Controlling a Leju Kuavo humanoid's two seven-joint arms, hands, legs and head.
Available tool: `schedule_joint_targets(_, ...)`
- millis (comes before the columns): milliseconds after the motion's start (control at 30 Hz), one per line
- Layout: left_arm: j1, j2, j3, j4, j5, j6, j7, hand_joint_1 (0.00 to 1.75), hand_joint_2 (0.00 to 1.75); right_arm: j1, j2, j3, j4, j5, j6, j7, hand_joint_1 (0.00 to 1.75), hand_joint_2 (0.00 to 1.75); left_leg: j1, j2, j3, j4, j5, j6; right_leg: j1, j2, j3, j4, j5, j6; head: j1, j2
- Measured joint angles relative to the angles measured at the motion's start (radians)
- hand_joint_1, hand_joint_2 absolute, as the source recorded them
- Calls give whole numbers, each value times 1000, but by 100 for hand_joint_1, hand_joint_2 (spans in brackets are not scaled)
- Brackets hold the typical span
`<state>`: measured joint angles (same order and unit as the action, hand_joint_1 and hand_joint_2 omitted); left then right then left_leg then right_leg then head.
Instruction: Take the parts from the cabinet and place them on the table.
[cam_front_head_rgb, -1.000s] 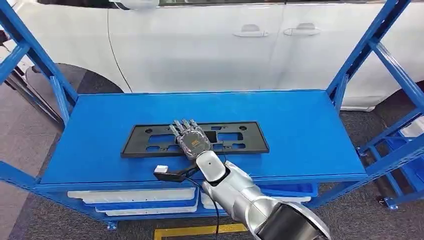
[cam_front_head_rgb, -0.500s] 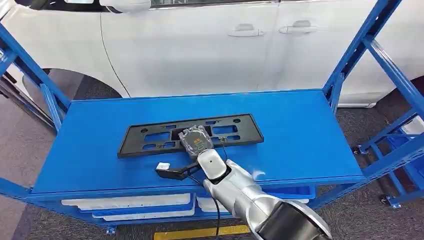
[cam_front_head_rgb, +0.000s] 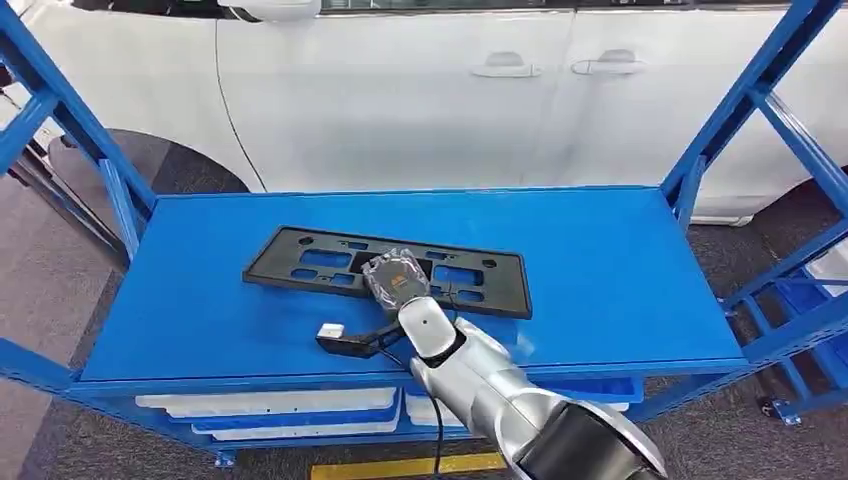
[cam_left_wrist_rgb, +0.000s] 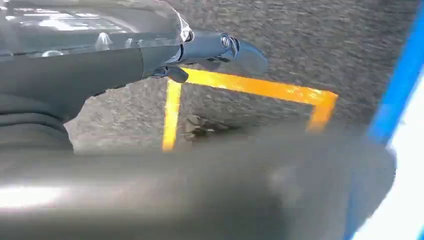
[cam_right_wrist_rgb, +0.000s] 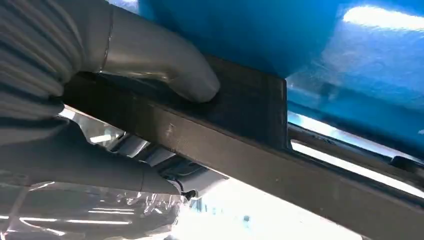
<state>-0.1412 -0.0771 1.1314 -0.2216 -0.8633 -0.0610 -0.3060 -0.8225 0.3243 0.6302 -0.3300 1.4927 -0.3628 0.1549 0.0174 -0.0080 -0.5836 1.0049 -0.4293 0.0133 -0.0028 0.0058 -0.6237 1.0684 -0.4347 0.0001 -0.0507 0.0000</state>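
A long black plastic plate (cam_front_head_rgb: 300, 262) with several cut-outs lies slanted on the blue cabinet shelf (cam_front_head_rgb: 620, 270). My right hand (cam_front_head_rgb: 395, 278) grips its near long edge at the middle. In the right wrist view the thumb (cam_right_wrist_rgb: 165, 65) is under the plate and the fingers curl over its top face. My left hand (cam_left_wrist_rgb: 150, 45) hangs over the floor with a dark finger stretched out and nothing in it.
Blue uprights (cam_front_head_rgb: 740, 100) frame the shelf on both sides. White and blue trays (cam_front_head_rgb: 270, 405) sit on the level below. A white car (cam_front_head_rgb: 450, 90) stands right behind the cabinet. Yellow floor tape (cam_left_wrist_rgb: 250, 87) lies under the left hand.
The right hand's fingers, flat on the plate a second ago, have curled over its top face. The plate has turned, its right end nearer to me.
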Motion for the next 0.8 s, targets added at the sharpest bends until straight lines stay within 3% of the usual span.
schedule_joint_targets(33, -1, -3, -8, 0, -2, 0, -15, 0, 175, -1, -1, 0, 0, 0, -1, 0, 175, 175, -1, -1, -1, 1, -1, -2, 5, -1, 25, -55, -4, -9, 0, 0)
schedule_joint_targets(67, -2, -3, -12, 0, -3, -1, -22, 0, 175, -2, -1, 0, 0, -1, -3, -1, 175, 175, -7, -2, -4, 3, -2, -9, 7, -2, 23, -59, 2, -6, 0, 0)
schedule_joint_targets(133, -3, -3, -14, 0, -3, -4, -25, 0, 175, -2, -5, 0, 0, -4, -13, -2, 175, 175, -3, -1, -3, -1, -2, -21, 11, 1, 21, -56, 1, -9, 0, 0)
schedule_joint_targets(200, -3, -2, -17, 0, 0, -10, -11, 0, 175, -5, -6, 0, -1, -11, -22, -5, 175, 175, -2, 1, -5, 4, -8, -32, -2, 0, 28, -72, 11, -20, 0, 0)
schedule_joint_targets(233, -3, -1, -20, 0, 1, -14, -4, 0, 175, -6, -8, -1, -1, -16, -29, -9, 175, 175, -1, 2, -13, 31, -29, -36, -2, 0, 31, -75, 11, -24, 0, 0)
schedule_joint_targets(300, -2, -1, -22, 0, 5, -24, 6, 0, 175, -7, -9, -4, -7, -31, -66, -18, 175, 175, 2, 2, -84, 182, -109, -45, 0, -1, 30, -74, 10, -28, 0, 0)
schedule_joint_targets(333, 0, -1, -22, 0, 8, -28, 13, 0, 175, -7, -11, -6, -10, -46, -92, -32, 175, 175, 3, 2, -121, 260, -139, -49, 0, -1, 29, -74, 9, -29, 0, 0)
schedule_joint_targets(367, 4, -1, -22, 0, 12, -32, 25, 0, 175, -7, -13, -13, -16, -67, -126, -52, 175, 175, 3, 2, -149, 314, -150, -51, 0, -1, 29, -73, 8, -29, 0, 0)
schedule_joint_targets(400, 8, 0, -22, 0, 16, -37, 31, 0, 175, -6, -16, -23, -28, -99, -170, -81, 175, 175, 5, 2, -152, 314, -134, -53, 0, 0, 30, -72, 7, -29, 0, 0)
schedule_joint_targets(433, 11, 2, -22, 0, 24, -40, 32, 0, 175, -5, -19, -37, -51, -147, -215, -129, 175, 175, 6, 3, -134, 269, -99, -54, -1, 1, 30, -70, 6, -28, 0, 0)
schedule_joint_targets(500, 15, 8, -21, 0, 35, -46, 29, 0, 175, -2, -25, -81, -136, -285, -277, -263, 175, 175, 9, 5, -47, 80, 2, -53, -4, 5, 33, -60, -3, -20, 0, 0)
schedule_joint_targets(533, 16, 8, -20, 0, 36, -48, 29, 0, 175, 0, -29, -104, -189, -337, -282, -311, 175, 175, 9, 6, -21, 28, 1, -50, -2, 5, 31, -56, -9, -13, 0, 0)
schedule_joint_targets(600, 16, 8, -19, 0, 44, -54, 26, 0, 175, 6, -38, -136, -264, -425, -291, -376, 175, 175, 1, 2, -19, 18, -3, -32, 4, 5, 25, -52, -9, -4, 0, 0)
schedule_joint_targets(667, 26, 8, -15, 0, 49, -58, 18, 0, 175, 51, -50, -166, -370, -637, -260, -559, 175, 175, 1, -1, -21, 18, -3, -21, 4, 3, 28, -55, -8, 4, 0, 0)
schedule_joint_targets(700, 29, 9, -11, 0, 55, -59, 11, 0, 175, 79, -59, -179, -456, -823, -205, -674, 175, 175, 6, 0, -18, 10, 1, -12, 3, 3, 25, -51, -16, 11, 0, 0)
schedule_joint_targets(733, 29, 9, -9, 0, 60, -59, 7, 0, 175, 111, -69, -187, -545, -979, -155, -742, 175, 175, 5, 0, -17, 9, 2, -5, -2, 1, 16, -28, -35, 17, 0, 0)
schedule_joint_targets(800, 30, 11, -4, 0, 64, -62, 1, 0, 175, 150, -89, -199, -700, -1185, -99, -772, 175, 175, 3, 0, -18, 9, 0, 3, -2, 0, -49, 114, -112, 24, 0, 0)
